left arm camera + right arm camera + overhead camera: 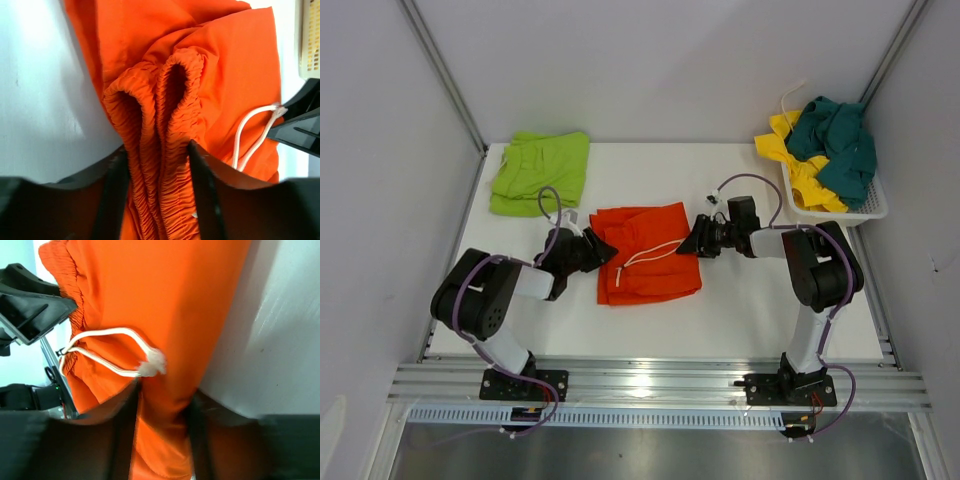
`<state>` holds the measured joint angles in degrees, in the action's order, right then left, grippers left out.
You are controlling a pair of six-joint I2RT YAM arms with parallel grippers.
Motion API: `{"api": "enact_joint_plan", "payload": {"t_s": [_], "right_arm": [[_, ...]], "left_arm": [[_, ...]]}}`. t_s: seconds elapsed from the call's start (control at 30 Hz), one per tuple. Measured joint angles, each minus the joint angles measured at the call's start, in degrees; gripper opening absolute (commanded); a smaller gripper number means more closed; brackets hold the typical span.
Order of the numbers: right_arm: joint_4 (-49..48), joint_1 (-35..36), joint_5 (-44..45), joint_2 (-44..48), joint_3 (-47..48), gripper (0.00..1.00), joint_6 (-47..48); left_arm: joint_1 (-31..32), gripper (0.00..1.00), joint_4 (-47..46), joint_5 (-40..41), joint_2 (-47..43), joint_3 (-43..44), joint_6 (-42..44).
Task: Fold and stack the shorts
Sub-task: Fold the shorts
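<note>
The orange shorts (645,255) lie flat mid-table, with a white drawstring (655,255) across them. My left gripper (603,247) is at their left edge. In the left wrist view its jaws (157,150) are pressed on the bunched elastic waistband (170,100). At the shorts' right edge is my right gripper (697,240), and the right wrist view shows it (165,390) closing on a fold of orange cloth (165,290) just below the drawstring's knot (152,364). A lime green pair (540,172) lies folded at the back left.
A white mesh basket (865,212) at the back right holds yellow shorts (795,165) and dark teal shorts (840,145). White walls enclose the table on three sides. A metal rail (650,380) runs along the near edge by the arm bases.
</note>
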<state>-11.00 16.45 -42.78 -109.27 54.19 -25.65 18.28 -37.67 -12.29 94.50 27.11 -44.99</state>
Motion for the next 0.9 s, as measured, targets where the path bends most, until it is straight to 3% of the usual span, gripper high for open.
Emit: {"api": "enact_joint_plan", "payload": {"t_s": [0.07, 0.13, 0.23, 0.27, 0.37, 0.4, 0.53, 0.87, 0.9], "right_arm": [[-0.04, 0.00, 0.04, 0.00, 0.00, 0.24, -0.17], [0.02, 0.00, 0.04, 0.00, 0.00, 0.20, -0.39], [-0.02, -0.02, 0.04, 0.00, -0.33, 0.22, -0.52], [-0.02, -0.07, 0.04, 0.09, -0.61, 0.29, -0.66], [0.66, -0.09, 0.17, 0.74, -1.57, 0.68, -1.07], [1.01, -0.07, 0.15, 1.31, -2.05, 0.72, -1.53], [0.76, 0.13, 1.25, 6.80, -5.11, 0.82, -1.70], [-0.07, 0.94, 5.88, 17.90, -17.94, 0.88, -6.95], [0.00, 1.20, 6.56, 19.54, -19.45, 0.98, -7.65]], "left_arm": [[-0.04, 0.43, 0.07, -0.13, 0.44, -0.04, -0.04], [-0.04, 0.45, 0.31, -0.17, 0.55, -0.02, 0.00], [-0.09, 0.69, 0.61, -0.96, 0.50, 0.39, 0.11], [-0.09, 0.83, 0.87, -1.51, 0.31, 0.76, 0.26], [0.09, 0.98, 2.71, -2.01, -1.46, 1.64, 0.44], [0.07, 0.99, 3.91, -1.95, -2.32, 1.57, 0.50], [0.07, 0.99, 11.41, -1.16, -8.63, -0.22, 0.57], [0.07, 0.99, 28.52, 1.36, -27.71, -6.23, 1.03], [0.07, 0.99, 29.51, 1.44, -29.33, -6.99, 1.01]]}}
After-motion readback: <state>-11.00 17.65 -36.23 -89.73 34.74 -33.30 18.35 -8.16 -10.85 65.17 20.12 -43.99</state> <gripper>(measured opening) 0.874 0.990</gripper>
